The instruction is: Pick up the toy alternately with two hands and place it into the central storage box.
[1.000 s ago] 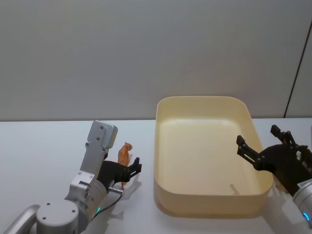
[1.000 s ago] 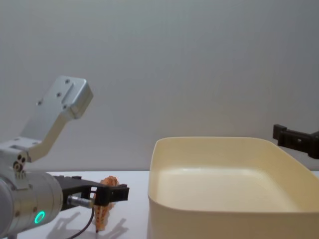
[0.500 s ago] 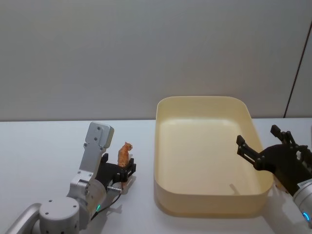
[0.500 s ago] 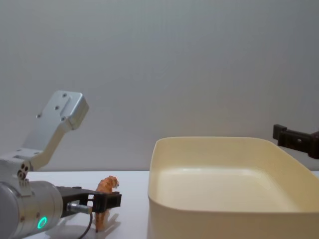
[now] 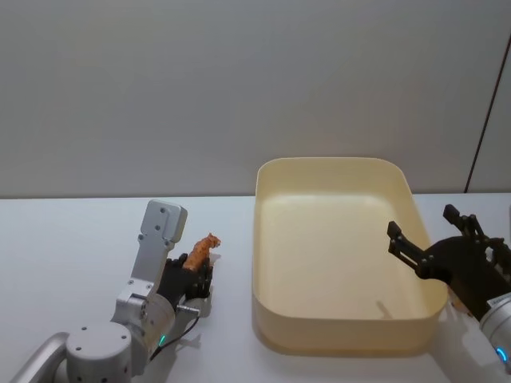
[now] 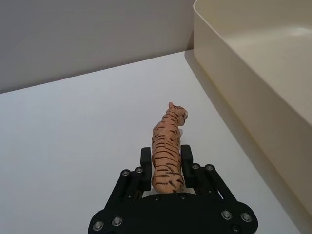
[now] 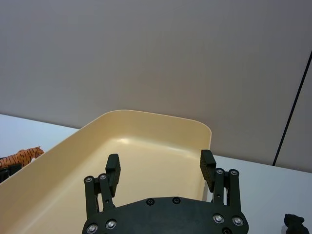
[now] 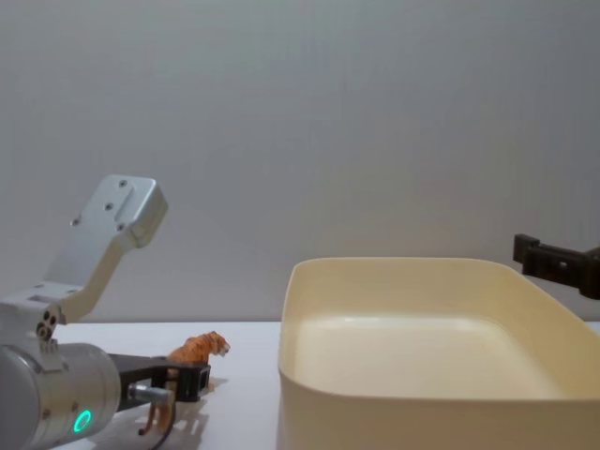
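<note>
Orange with black stripes, the toy tiger (image 6: 169,131) is clamped across its hindquarters by the closed left gripper (image 6: 165,155). It sits low over the white surface (image 5: 80,239), just left of the central storage box (image 5: 335,162). Only the rear half is held and the head juts forward, so the lift is best made slow and straight up. It should rise high enough to clear the box's left wall before swinging right, as a jerk could pivot the tiger out of the grip. Release belongs well inside the rim. The left arm reaches forward low, wrist near level, with its silver link angled up behind. The right gripper (image 5: 427,231) hovers over the box's right rim, fingers spread wide and holding nothing.
</note>
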`<state>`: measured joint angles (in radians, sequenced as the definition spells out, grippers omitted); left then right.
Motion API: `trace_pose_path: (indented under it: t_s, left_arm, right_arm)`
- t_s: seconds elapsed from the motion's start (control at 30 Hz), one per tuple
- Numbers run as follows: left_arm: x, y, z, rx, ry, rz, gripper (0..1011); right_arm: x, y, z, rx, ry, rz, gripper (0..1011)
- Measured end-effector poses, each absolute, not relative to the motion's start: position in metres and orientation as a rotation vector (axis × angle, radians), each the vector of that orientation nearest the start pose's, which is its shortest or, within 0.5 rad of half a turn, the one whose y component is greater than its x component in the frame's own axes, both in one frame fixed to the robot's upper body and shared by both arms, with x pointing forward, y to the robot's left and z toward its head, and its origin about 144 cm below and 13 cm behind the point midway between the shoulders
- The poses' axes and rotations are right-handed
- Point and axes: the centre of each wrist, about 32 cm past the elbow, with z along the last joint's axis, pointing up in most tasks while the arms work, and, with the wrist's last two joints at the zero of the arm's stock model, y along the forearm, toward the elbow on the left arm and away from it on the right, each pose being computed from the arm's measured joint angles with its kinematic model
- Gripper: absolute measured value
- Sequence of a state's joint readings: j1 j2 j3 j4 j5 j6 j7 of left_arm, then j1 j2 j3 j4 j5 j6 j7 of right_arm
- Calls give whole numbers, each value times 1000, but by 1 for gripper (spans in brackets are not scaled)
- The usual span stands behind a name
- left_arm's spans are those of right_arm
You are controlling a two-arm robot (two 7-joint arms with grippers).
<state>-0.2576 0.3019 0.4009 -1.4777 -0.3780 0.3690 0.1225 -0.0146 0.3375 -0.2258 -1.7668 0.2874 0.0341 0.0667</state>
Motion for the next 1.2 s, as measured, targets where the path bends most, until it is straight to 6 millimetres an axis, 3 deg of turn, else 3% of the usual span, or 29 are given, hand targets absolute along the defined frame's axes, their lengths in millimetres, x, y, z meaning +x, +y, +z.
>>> trace_pose_path:
  t_s: [0.13,0.6,1.2]
  left_arm:
    - [510,201,1175,302,187,1332,299]
    - [512,192,1191,207,142,1351,298]
    - [540,175,1230,110,35,1230,298]
  right_arm:
    - [443,-237,1189,26,-75,-1230,1001]
    - [443,-237,1189,26,-75,-1230,1001]
    - [443,-237,1189,26,-75,-1230,1001]
